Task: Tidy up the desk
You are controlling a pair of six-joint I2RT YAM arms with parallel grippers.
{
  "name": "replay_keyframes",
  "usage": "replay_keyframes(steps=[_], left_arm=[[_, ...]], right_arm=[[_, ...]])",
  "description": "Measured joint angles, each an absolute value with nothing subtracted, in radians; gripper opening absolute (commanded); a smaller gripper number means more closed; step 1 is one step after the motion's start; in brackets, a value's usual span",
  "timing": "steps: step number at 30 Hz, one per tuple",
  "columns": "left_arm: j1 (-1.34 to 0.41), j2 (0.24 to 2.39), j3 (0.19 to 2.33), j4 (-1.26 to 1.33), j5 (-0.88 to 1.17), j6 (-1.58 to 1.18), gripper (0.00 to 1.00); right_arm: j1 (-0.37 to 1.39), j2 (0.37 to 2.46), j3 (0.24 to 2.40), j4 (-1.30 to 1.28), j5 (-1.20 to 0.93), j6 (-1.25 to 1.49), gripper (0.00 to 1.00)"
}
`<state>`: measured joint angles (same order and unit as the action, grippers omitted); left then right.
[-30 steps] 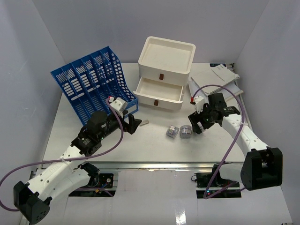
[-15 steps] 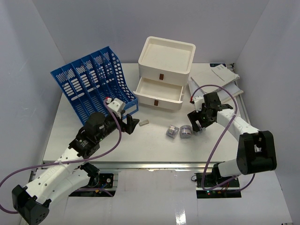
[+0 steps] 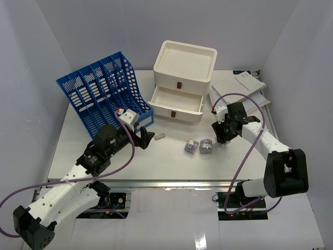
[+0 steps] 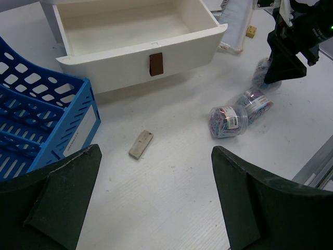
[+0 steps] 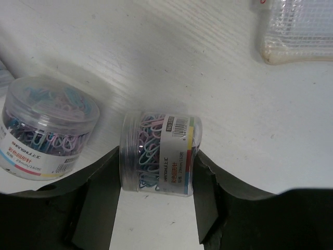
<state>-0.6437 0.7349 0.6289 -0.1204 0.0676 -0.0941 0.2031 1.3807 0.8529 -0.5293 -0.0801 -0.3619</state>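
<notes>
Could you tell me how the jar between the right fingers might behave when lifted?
The jar lies on its side, round and smooth, so it may roll or slip. Packed with loose clips, it probably feels heavy for its size.

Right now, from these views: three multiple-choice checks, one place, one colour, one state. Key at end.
1. The small beige block lies: A on the desk in front of the open drawer; B inside that drawer; C half over the desk's edge.
2. The file rack is: A red; B blue; C grey.
3. The right gripper is: A spread wide over bare desk; B pinching the block; C closed with fingers against both sides of a clip jar.
Key: A, the left wrist view shows it on bare desk below the drawer front; B, it is blue in both views that show it; C, the right wrist view shows the jar between the fingers.
</notes>
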Motion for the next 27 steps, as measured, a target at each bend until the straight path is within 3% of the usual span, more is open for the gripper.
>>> replay_keyframes(steps=[9,16,23,27], left_arm=[[-0.644,0.771,0.629,-0.121,0.093,-0.097,0.98],[-0.644,0.772,0.627,-0.119,0.103,-0.098,0.98],[-0.644,0.797,0.614,-0.096,0.103,-0.153,0.98],[-0.644,0.831,0.612,-0.086,0.087,-0.195,0.98]], right_arm=[[0.220,1.225,0.983,-0.535,-0.207,-0.383,0.11],[0.328,1.201,1.091,-0.497,-0.355,-0.349,0.12],[0.372,1.389,1.317,-0.441,-0.348,-0.238,0.19],[0.379,1.504,1.409,-0.399,-0.299,-0.154,0.29]])
